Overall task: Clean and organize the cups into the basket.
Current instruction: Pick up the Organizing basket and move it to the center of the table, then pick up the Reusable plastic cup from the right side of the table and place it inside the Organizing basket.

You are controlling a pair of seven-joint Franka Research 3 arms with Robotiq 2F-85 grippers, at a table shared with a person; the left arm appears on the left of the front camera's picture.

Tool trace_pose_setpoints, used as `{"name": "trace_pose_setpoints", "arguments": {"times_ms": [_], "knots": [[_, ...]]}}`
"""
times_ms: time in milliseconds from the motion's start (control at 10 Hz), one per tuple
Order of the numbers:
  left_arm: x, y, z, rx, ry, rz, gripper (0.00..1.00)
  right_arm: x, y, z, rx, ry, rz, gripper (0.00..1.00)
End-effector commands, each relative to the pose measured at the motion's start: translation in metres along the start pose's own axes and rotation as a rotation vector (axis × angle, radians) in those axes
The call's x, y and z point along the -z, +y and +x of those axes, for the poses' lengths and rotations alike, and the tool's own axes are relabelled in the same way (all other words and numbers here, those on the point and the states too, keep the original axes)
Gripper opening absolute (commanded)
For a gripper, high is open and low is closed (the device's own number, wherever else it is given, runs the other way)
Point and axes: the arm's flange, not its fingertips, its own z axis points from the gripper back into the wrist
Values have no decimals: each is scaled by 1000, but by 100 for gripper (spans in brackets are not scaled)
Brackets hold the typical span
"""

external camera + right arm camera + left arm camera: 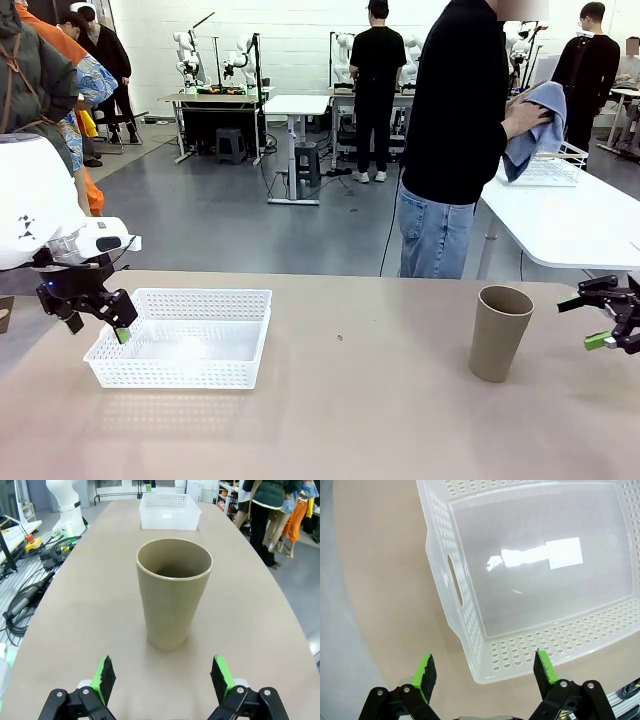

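A long tan table (350,420) runs across the front view, with a person (455,130) standing at its far side, hands on a blue cloth (535,125). The white lattice-walled basket (170,375) sits on the table's left part. The left gripper (97,328) hangs over the basket's left end, jaws spread wide and gripping nothing. Its wrist view looks down on a corner of the basket (470,645), which lies just ahead of the left gripper (484,670). A tan-brown cup (499,333) stands upright, mouth up, on the table's right part, well apart from the basket. The right gripper (585,322) is moving near the cup's right side, apart from it. Its wrist view puts the cup (172,600) dead ahead of the right gripper (162,672), whose jaws stand open and bare, with the basket (170,517) far beyond.
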Motion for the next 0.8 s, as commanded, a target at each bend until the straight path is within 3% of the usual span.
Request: {"name": "trace_pose_setpoints", "arguments": {"times_ms": [0,300,600,700], "knots": [[6,-1,2,-5,-29,-12,100,16,-17,0,49,-2,-1,100],[8,6,7,-41,-52,-21,100,55,-28,4,118,-21,86,100],[5,4,4,-12,-26,-2,100,58,-33,20,173,-9,72,100],[5,4,4,-12,-26,-2,100,65,-21,8,118,-7,114,100]]}}
